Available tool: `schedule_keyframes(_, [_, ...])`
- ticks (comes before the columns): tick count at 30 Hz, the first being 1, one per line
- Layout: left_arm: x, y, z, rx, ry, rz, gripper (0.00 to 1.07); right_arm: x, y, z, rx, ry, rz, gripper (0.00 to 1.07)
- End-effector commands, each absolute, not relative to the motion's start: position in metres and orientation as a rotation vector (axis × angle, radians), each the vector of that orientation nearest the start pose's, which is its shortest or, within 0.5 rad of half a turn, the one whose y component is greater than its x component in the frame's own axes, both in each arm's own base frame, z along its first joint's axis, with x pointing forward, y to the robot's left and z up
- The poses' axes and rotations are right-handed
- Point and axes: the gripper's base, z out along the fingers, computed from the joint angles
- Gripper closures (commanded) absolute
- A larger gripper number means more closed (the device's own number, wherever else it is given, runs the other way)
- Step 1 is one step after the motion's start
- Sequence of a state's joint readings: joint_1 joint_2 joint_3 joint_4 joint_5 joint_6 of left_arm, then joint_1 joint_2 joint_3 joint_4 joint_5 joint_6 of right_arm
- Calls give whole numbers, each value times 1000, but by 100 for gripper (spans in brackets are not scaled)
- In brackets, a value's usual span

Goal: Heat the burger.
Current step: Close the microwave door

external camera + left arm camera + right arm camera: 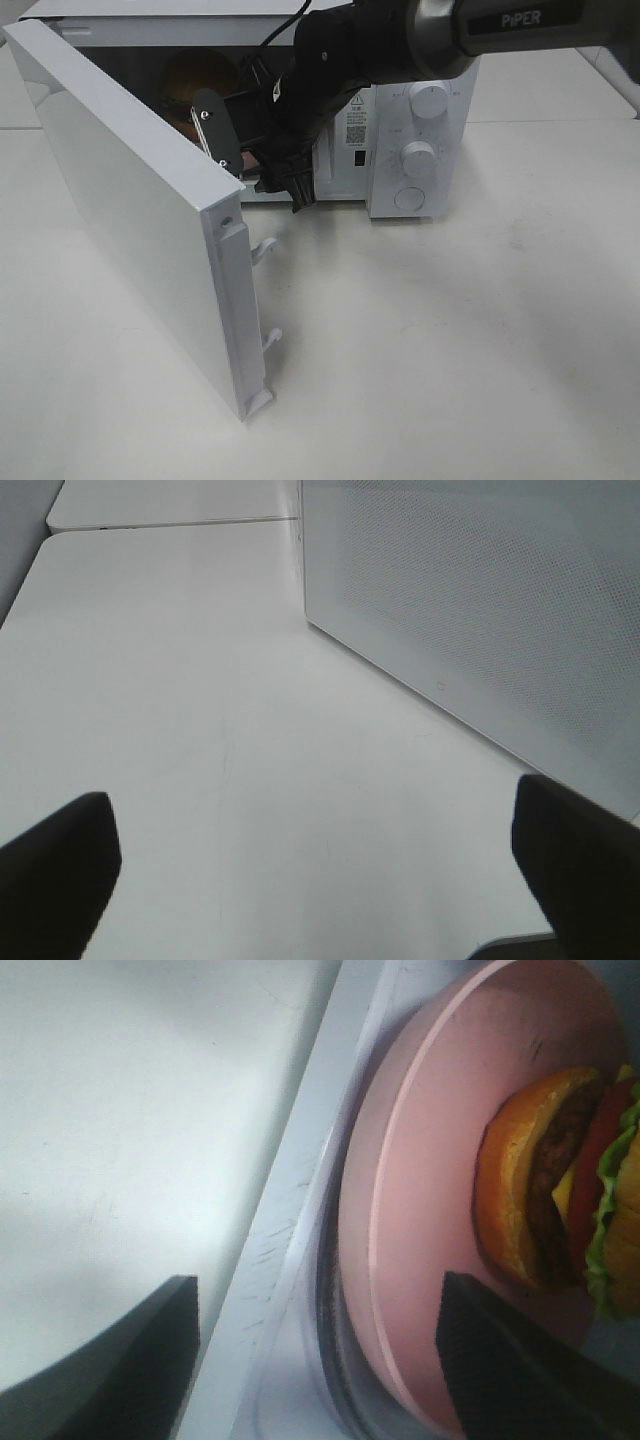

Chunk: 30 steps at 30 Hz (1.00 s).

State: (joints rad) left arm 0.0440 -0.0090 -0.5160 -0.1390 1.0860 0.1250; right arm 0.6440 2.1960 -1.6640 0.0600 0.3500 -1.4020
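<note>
- Open microwave door (130, 190) juts toward the viewer at left, not yet shut.
- Left gripper (312, 820) hovers over the table (200, 680), fingers spread, holding nothing.
- Burger (560, 1200) sits on a pink plate (420, 1210) inside the microwave (385, 190); loading looks done.
- Right gripper (318, 1310) reaches into the doorway by the plate's rim, fingers apart and empty.
- Knobs (430, 100) at right: closing the door and starting the heat remain.

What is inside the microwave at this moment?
A burger on a pink plate, seen by the right wrist camera. The right arm and the open door cover the rest of the cavity.
</note>
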Motion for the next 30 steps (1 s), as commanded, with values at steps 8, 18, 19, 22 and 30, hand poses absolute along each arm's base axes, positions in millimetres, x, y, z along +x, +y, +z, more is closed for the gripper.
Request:
schedule_keyframes(8, [-11, -12, 281, 96, 2011, -73, 7, 364, 273, 190, -1976, 1286, -329, 39])
schedule_keyframes(18, [-11, -12, 281, 96, 2011, -73, 7, 326, 244, 190, -1968, 1287, -338, 39])
schedule_keyframes(19, [-11, -12, 281, 96, 2011, -73, 7, 326, 244, 190, -1968, 1287, -338, 39])
schedule_keyframes(22, [-11, -12, 281, 96, 2011, -73, 7, 317, 237, 193, -1962, 1284, -342, 39])
schedule_keyframes(30, [-11, -12, 281, 96, 2011, -73, 7, 287, 214, 197, -1944, 1287, -345, 39])
